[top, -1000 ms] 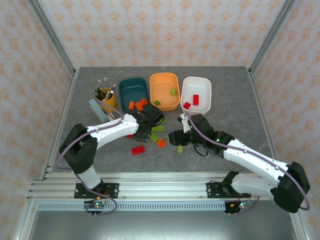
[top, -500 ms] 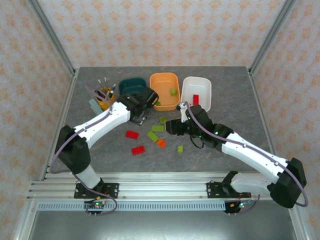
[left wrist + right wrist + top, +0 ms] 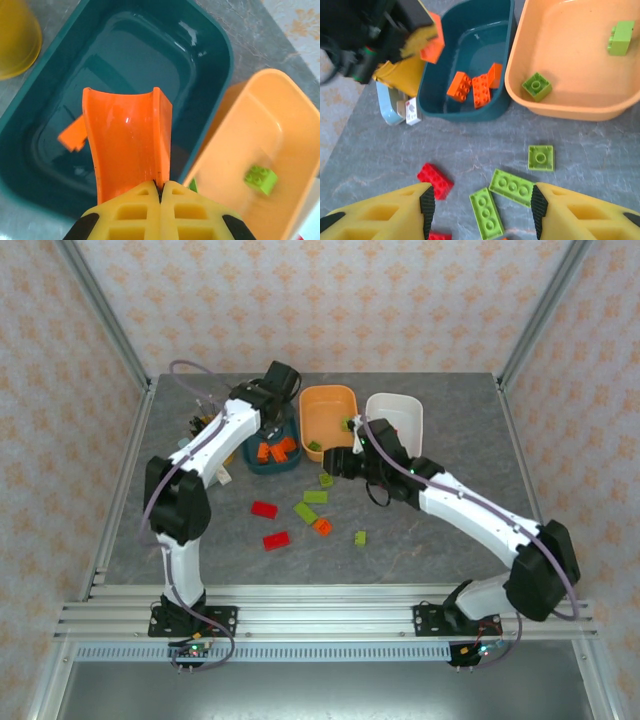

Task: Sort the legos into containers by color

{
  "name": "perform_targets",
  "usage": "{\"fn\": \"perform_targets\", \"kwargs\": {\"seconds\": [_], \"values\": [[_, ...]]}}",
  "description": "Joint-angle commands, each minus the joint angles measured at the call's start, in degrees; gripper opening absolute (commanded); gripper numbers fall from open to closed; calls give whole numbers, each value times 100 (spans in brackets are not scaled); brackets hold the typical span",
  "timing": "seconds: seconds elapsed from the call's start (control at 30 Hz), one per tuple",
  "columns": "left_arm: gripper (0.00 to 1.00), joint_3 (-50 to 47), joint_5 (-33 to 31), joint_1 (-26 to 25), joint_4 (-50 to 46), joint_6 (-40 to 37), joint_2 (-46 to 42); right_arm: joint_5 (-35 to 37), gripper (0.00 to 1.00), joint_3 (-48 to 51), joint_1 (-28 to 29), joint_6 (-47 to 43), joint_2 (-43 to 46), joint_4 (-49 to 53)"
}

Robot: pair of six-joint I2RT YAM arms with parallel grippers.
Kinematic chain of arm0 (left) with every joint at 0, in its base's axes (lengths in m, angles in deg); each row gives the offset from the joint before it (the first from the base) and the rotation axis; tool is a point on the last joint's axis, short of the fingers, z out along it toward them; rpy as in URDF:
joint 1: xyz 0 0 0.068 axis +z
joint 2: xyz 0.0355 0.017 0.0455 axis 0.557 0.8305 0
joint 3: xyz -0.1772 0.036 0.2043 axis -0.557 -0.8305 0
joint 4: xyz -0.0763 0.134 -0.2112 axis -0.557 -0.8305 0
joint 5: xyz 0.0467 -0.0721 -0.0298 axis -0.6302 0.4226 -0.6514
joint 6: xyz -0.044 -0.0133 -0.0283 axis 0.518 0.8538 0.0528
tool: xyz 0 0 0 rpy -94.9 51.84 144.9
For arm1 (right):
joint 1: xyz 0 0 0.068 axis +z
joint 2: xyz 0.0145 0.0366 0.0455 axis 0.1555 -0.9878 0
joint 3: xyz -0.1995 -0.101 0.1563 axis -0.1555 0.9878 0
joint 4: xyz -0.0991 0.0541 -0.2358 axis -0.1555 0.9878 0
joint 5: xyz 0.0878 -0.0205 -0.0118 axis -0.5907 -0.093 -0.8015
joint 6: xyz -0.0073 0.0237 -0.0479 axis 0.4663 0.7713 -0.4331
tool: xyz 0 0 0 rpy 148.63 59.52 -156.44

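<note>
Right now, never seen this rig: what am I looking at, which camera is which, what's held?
Two robot arms, bolted at the table's near edge, are sorting toy bricks into bins by color. The overhead view looks down from behind them; the other two come from cameras on each wrist. The left gripper is shut on an orange brick above the teal bin, which holds orange ones. The right gripper hangs open, holding nothing, over loose green bricks and a red brick on the table. The orange bin holds green ones; the white bin sits beside it.
</note>
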Motion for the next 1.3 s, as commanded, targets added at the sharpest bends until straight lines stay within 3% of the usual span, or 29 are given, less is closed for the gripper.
{"fn": "perform_targets", "kwargs": {"seconds": [0.0, 0.17, 0.37, 0.67, 0.8, 0.97, 1.13, 1.27], "values": [[0, 738, 8, 206, -80, -1138, 640, -155, 55, -548, -120, 312, -358, 11], [0, 1929, -153, 396, -668, -1679, 1655, -306, 55, -1005, -191, 530, -761, 74], [0, 2583, -258, 529, -1067, -2043, 2381, -474, 55, -1251, -200, 703, -1039, 136], [0, 2642, -934, 539, -1699, -2112, 2724, -582, 56, -1302, -200, 1008, -1156, -188], [0, 2537, -887, 535, -1751, -2151, 2753, -554, 56, -1312, -218, 995, -1168, -145], [26, 2751, -614, 506, -1657, -2292, 2578, -365, 57, -1249, -218, 832, -1009, 59], [40, 3190, -617, 365, -1732, -2386, 2270, 59, 58, -1006, -218, 687, -649, 376], [50, 3305, -564, 256, -1925, -2271, 1782, 832, 61, -912, -276, 650, -408, 1135]]}}
